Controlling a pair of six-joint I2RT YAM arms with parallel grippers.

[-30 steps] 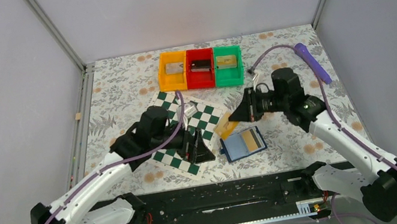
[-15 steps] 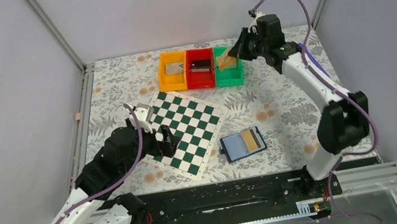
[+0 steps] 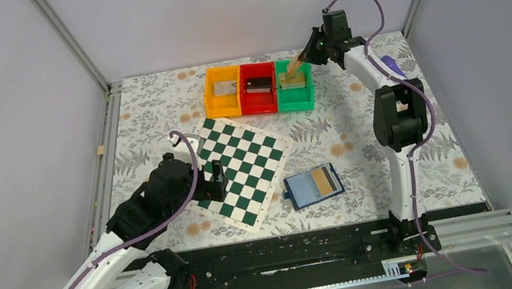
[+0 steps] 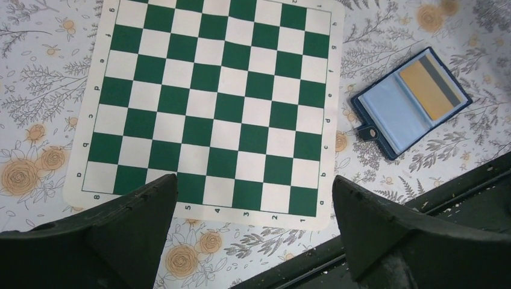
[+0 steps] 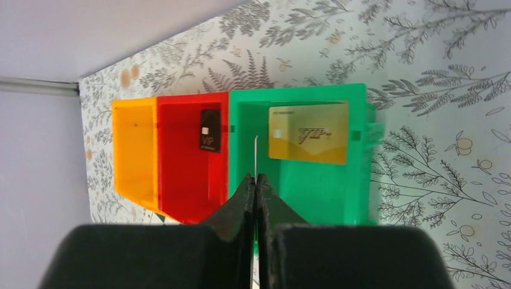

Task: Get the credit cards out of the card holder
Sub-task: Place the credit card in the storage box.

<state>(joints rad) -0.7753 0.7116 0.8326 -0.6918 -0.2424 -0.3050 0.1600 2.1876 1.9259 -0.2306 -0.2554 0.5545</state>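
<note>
The blue card holder [image 3: 304, 190] lies open on the table right of the chessboard, with a tan-gold credit card with a dark stripe [image 3: 326, 179] in its right pocket; both also show in the left wrist view, holder [image 4: 385, 111] and card [image 4: 431, 89]. My right gripper [image 3: 306, 56] is shut on a tan credit card [image 3: 294, 68], held edge-on [image 5: 256, 153] above the green bin [image 5: 313, 192]. A gold card [image 5: 308, 132] lies in that bin. My left gripper [image 4: 253, 179] is open and empty over the chessboard's near edge.
The orange bin [image 3: 224, 110], red bin [image 3: 260, 108] and green bin [image 3: 298, 105] stand in a row at the back; the red one holds a black card [image 5: 210, 130]. A green-and-white chessboard mat [image 3: 245, 166] lies mid-table. The table's black front rail runs below the left gripper.
My right arm has swung from beside the card holder to the back, carrying a card over the green bin. My left arm has moved to the left.
</note>
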